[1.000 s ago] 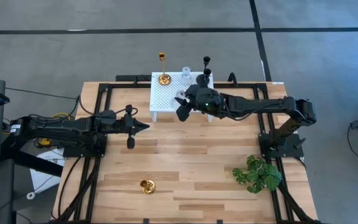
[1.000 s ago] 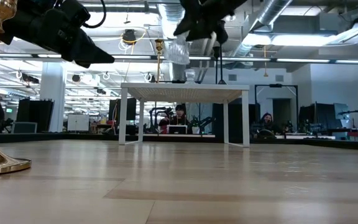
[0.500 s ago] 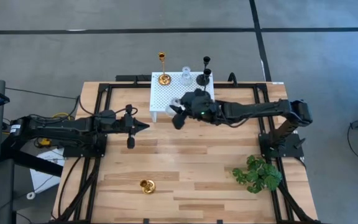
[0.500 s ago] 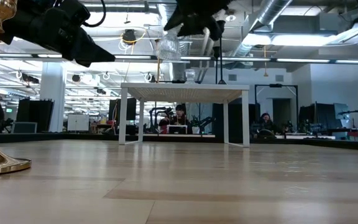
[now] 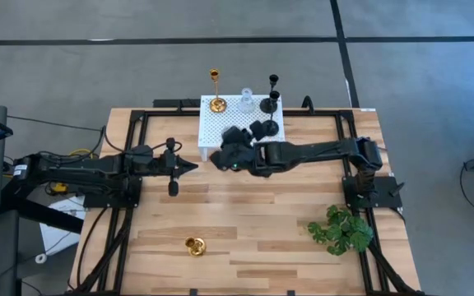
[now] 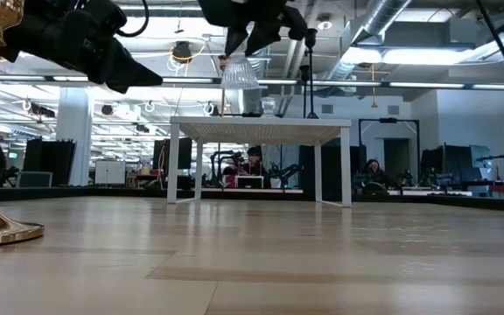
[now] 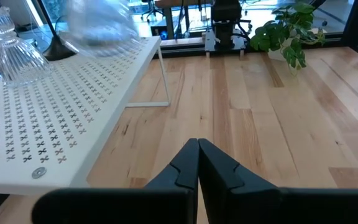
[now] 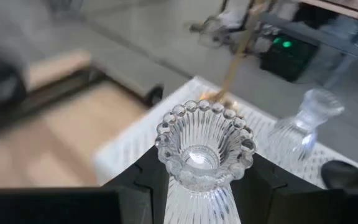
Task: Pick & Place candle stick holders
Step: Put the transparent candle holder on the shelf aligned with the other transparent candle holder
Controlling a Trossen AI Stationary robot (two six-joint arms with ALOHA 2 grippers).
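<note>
Clear ribbed glass fills my right wrist camera: the glass candle holder sits pinched between the right gripper jaws, its beaded rim facing the lens. From overhead I see that gripper over the front left corner of the white perforated platform, about 12 o'clock from table centre, and in the low view the holder hangs in the air above the platform top. On the platform stand four more: a tall gold candlestick at the far left corner, a second clear glass holder beside it, and two tall black candlesticks to the right of that. A tall gold candlestick rests on the wooden table near 7 o'clock. My left gripper hovers over the table at 9 o'clock, its jaws pressed together on nothing. A green leafy plant sits at 4 o'clock.
</note>
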